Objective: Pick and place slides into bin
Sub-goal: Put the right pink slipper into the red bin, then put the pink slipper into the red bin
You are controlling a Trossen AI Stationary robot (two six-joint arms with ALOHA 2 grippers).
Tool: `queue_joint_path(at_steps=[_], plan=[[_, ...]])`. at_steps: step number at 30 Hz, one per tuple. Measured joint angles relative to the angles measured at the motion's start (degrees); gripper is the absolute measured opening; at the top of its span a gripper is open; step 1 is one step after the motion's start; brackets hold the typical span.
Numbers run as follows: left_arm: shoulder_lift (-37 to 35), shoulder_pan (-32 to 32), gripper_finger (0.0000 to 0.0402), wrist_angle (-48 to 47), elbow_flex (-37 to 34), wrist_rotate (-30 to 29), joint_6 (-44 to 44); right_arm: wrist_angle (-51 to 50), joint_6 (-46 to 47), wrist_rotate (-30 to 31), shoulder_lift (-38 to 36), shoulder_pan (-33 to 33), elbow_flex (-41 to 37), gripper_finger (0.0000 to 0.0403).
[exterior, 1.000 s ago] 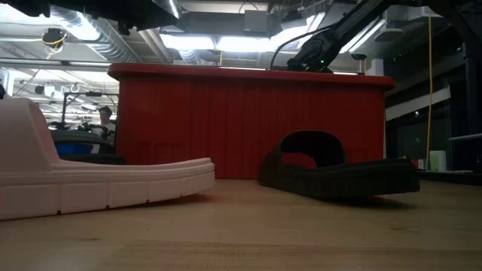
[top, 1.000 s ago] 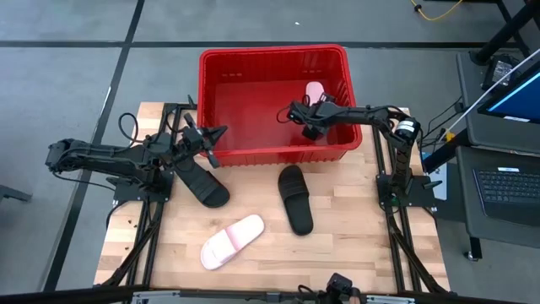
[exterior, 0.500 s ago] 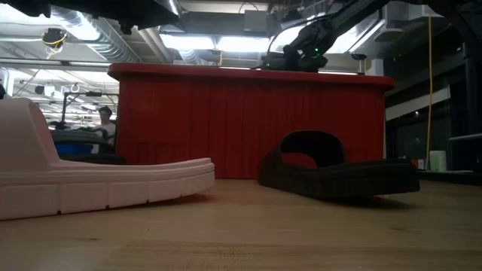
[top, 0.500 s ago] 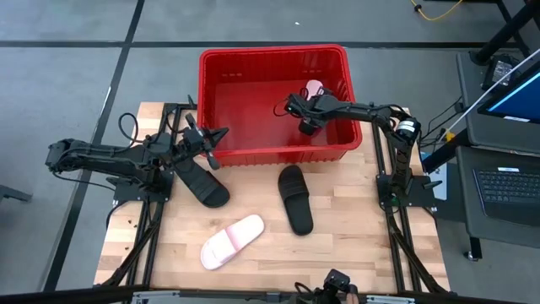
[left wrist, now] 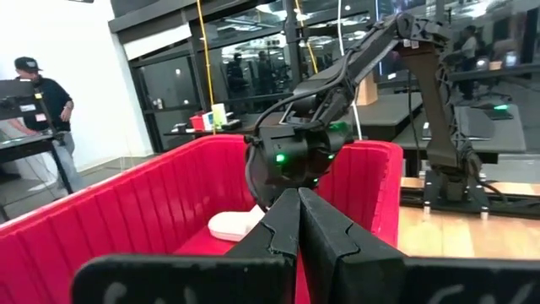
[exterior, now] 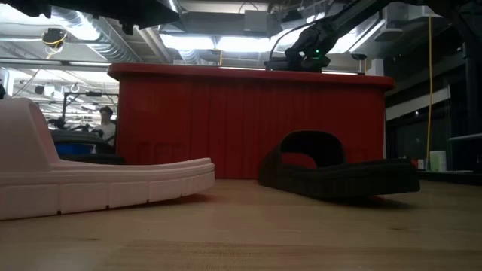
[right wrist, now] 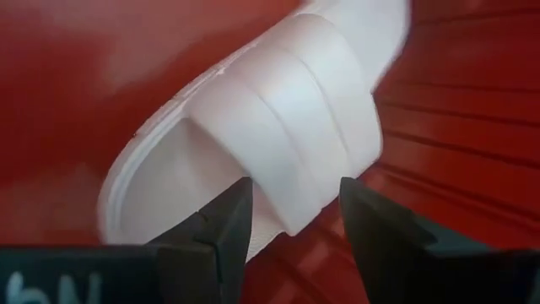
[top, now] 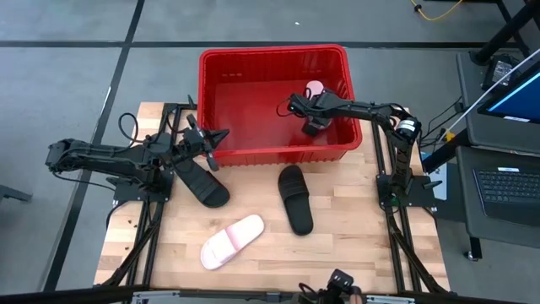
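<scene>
The red bin [top: 253, 143] stands at the table's far side. One pale pink slide [top: 314, 87] lies inside it by the far right wall; it also shows in the left wrist view [left wrist: 236, 225]. My right gripper [top: 309, 100] is open just over it, fingers on either side of its strap [right wrist: 287, 135]. My left gripper [top: 221, 135] is shut and empty by the bin's near left corner. Two black slides [top: 201, 182] [top: 295, 198] and a second pink slide [top: 232, 241] lie soles down on the table. My right gripper's open fingers [right wrist: 226, 221] stand on either side of the edge of the pink slide's strap [right wrist: 297, 215], coming from above. I cannot tell whether they touch it. The slide lies in the bin, against its ribbed wall.
The bin's near wall [exterior: 248, 124] rises behind the middle black slide [exterior: 331, 169] and the pink slide [exterior: 98, 181] in the low view. Bare wood lies at the table's near right. A person [left wrist: 42, 110] stands in the room beyond.
My right arm has shifted slightly over the bin, first toward the table's left and up, then a little back right. The pink slide in the bin has stayed where it was.
</scene>
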Motion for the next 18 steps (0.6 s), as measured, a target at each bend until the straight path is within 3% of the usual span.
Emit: queue_joint_path(at_steps=[12,18], plan=[[0.0,0.0,0.0002,-0.01,0.0,1.07,-1.71,-1.02,1.39,-3.7,0.0,0.0,0.13,0.0179],[0.0,0.0,0.0002,0.0,0.0,1.07,-1.65,-6.52,2.84,-3.7,0.0,0.04,5.15,0.0179]])
